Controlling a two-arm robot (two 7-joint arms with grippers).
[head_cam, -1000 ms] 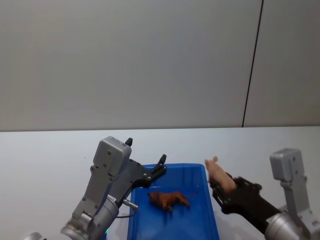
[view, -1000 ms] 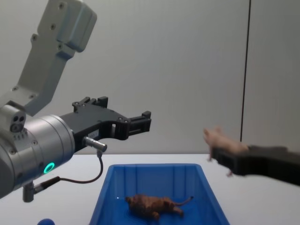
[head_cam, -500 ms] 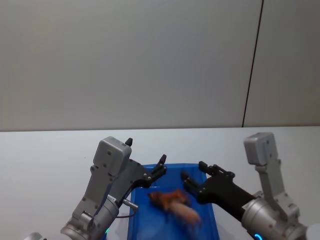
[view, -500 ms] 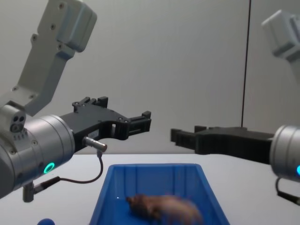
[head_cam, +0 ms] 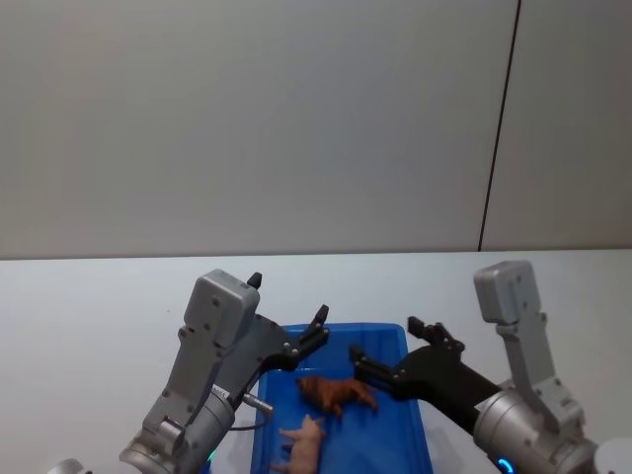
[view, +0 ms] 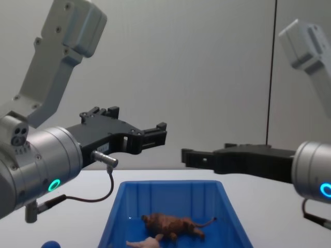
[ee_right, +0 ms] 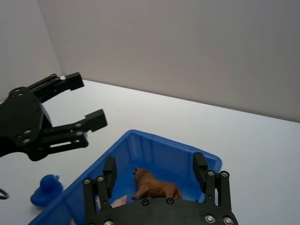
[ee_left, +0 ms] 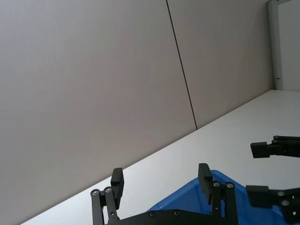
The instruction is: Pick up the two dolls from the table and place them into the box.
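The lion (head_cam: 338,393) is inside the box (head_cam: 379,330), near the middle of the blue floor, with its thin tail trailing towards the robot's right. The pig (head_cam: 304,444) is in the same box, just beside the lion, nearer the robot and a little to its left. It lies low on the floor; I cannot tell whether the two dolls touch. The box sits on the white desk (head_cam: 99,316), straight in front of the robot.

The right pincer (head_cam: 385,338) hangs above the right part of the box, over its far end. Its black fingers are spread wide and hold nothing. In the right wrist view the lion and part of the pig show between and below those fingers.

The left pincer (head_cam: 288,297) hangs above the far left corner of the box, well clear of the rim. It too is spread wide and empty. The two pincers face each other across the box, near one another but apart.

A small blue toy (ee_right: 47,190) stands on the desk just outside the left wall of the box.
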